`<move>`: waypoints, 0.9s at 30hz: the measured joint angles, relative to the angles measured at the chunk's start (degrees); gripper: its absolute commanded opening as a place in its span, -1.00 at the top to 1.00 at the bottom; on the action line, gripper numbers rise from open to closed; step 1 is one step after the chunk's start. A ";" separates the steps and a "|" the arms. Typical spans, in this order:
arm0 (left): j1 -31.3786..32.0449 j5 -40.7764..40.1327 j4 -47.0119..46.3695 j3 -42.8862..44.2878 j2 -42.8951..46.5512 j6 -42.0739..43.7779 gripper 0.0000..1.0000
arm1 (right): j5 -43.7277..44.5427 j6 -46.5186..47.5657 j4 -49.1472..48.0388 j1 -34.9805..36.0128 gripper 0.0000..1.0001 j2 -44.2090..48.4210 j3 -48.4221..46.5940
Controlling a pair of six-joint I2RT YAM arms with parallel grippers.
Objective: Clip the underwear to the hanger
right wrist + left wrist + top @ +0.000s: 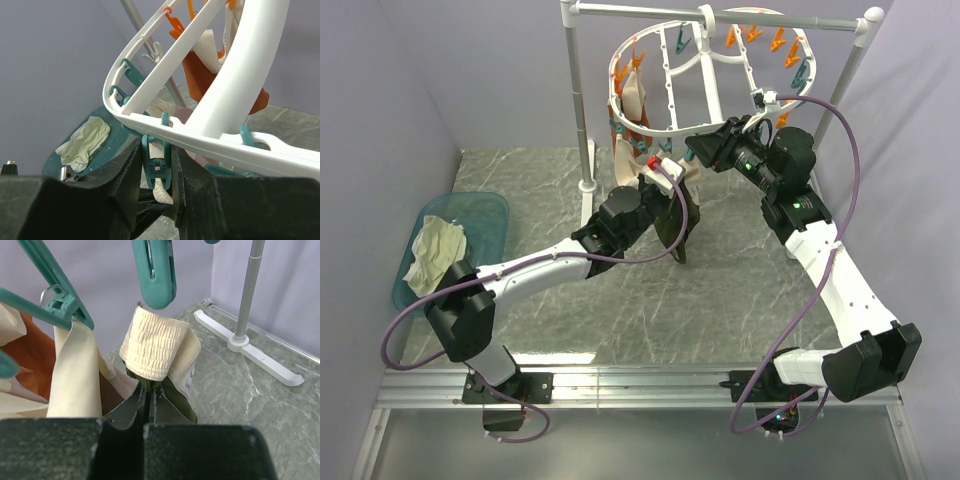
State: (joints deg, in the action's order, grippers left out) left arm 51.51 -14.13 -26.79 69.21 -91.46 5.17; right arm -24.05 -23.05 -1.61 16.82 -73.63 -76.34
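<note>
The underwear [676, 226] is dark olive with a pale beige waistband [152, 346] and a small label [189, 380]. My left gripper [667, 184] is shut on it [149, 390] just below the waistband and holds it up under the front rim of the hanger [705, 75], a white oval frame. A teal clothespin [155, 272] hangs right above the waistband. My right gripper [696, 152] has its fingers closed on both sides of that teal clothespin [159, 162] under the hanger's rim [240, 75]. The waistband tip [164, 191] shows just under the pin.
Pinkish-beige [75, 375] and rust-red [27, 350] garments hang clipped on the hanger's left side [632, 100]. The white pole stand [582, 90] and its foot [250, 352] stand behind. A teal bin [485, 212] at the left holds a cream-white cloth [438, 250].
</note>
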 measured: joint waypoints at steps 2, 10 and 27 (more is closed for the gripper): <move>0.00 0.20 0.02 0.31 -0.13 0.00 0.99 | 0.00 -0.13 -0.15 0.00 1.00 0.00 0.00; 0.00 0.52 0.04 2.36 -1.31 -0.02 0.99 | 0.00 -0.52 -0.28 0.00 1.00 0.00 0.00; 0.00 1.01 0.09 5.11 -2.05 -0.11 0.99 | -0.22 -0.76 -0.50 -0.04 1.00 0.00 0.00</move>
State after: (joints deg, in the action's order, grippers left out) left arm 51.51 -13.13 -26.70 74.32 -93.51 5.06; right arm -24.27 -23.81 -2.11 16.78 -73.63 -76.34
